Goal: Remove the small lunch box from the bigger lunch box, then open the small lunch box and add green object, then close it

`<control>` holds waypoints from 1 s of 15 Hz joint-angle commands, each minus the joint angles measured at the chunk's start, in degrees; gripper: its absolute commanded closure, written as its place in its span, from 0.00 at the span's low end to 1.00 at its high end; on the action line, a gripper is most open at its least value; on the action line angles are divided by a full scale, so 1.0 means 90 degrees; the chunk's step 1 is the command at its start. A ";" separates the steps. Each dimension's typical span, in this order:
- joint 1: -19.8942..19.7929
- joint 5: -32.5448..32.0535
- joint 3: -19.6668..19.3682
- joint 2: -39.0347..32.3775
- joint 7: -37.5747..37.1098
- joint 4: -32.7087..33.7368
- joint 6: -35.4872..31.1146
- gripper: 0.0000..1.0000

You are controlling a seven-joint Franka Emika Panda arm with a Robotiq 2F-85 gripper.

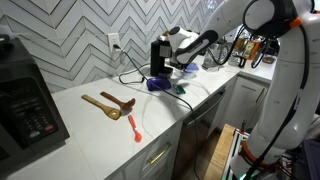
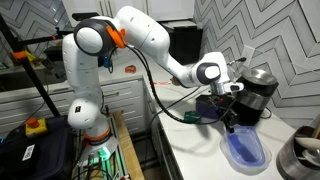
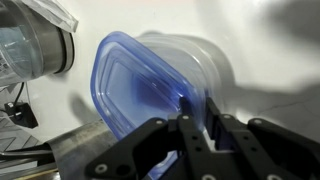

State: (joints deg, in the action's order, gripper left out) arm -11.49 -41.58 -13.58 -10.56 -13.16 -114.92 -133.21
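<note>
The small lunch box [image 3: 135,85], vivid blue and rounded, sits in the clear bigger lunch box [image 3: 205,55]. In an exterior view the two read as one blue shape [image 1: 158,85] on the white counter. In an exterior view the bigger lunch box [image 2: 247,152] lies low on the counter. My gripper [image 3: 200,108] comes down on their near edge, its black fingers [image 3: 186,125] drawn close together with the small box's blue rim between them. It shows in both exterior views [image 1: 162,72] [image 2: 229,122]. The tiny green object [image 1: 181,91] lies just beside the boxes.
Two wooden spoons [image 1: 108,104] and a red-orange utensil [image 1: 134,128] lie on the counter. A black appliance [image 1: 25,105] stands at one end. A metal pot [image 3: 35,45] stands close to the boxes, a dark machine [image 2: 262,85] behind them. The counter's front edge [image 1: 150,140] drops to drawers.
</note>
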 commanded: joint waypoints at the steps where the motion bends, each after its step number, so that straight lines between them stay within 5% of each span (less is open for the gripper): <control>1: -0.0010 -0.0046 -0.0048 0.0074 0.0161 -0.0096 -0.0055 0.92; 15: 0.0062 -0.0908 -0.0010 0.0448 -0.0057 -0.0165 0.0474 0.96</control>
State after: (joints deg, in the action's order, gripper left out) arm -11.26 -48.00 -13.73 -8.27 -13.06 -114.79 -130.50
